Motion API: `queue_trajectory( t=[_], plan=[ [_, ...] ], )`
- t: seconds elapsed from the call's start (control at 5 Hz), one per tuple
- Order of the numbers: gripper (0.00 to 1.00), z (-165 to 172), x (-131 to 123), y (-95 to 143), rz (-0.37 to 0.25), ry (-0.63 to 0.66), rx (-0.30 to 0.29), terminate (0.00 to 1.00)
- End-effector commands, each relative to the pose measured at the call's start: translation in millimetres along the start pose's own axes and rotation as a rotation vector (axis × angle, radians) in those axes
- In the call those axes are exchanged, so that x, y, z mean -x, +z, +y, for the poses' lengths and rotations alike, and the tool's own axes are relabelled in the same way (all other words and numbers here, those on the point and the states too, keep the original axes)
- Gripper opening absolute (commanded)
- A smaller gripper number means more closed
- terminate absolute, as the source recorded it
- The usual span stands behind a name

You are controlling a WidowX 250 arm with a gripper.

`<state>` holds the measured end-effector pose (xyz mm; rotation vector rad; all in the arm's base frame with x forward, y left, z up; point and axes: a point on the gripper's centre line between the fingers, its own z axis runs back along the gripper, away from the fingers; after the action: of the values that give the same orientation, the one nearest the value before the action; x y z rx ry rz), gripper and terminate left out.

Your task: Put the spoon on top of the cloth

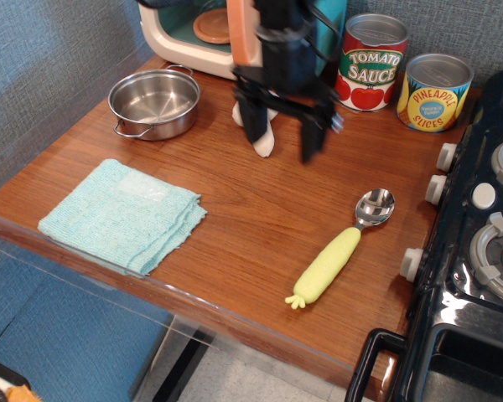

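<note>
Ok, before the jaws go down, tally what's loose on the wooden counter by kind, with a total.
Cans: 2, tomato sauce can and pineapple slices can
Pots: 1, steel pot
Cloths: 1, turquoise cloth
Spoons: 1, spoon
Plush toys: 1, white mushroom, partly hidden behind the gripper
Total: 6
</note>
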<state>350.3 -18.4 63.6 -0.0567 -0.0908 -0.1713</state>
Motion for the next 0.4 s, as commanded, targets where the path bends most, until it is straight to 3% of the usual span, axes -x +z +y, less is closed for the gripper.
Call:
queue_trajectory(
  t=[0.0, 0.2],
  plan=[
    [1.00, -54.1, 42.5, 8.9, -0.060, -0.076, 0.011, 0.00],
    [1.00, -56.6, 55.9, -6.6, -0.041, -0.083, -0.009, 0.00]
  ],
)
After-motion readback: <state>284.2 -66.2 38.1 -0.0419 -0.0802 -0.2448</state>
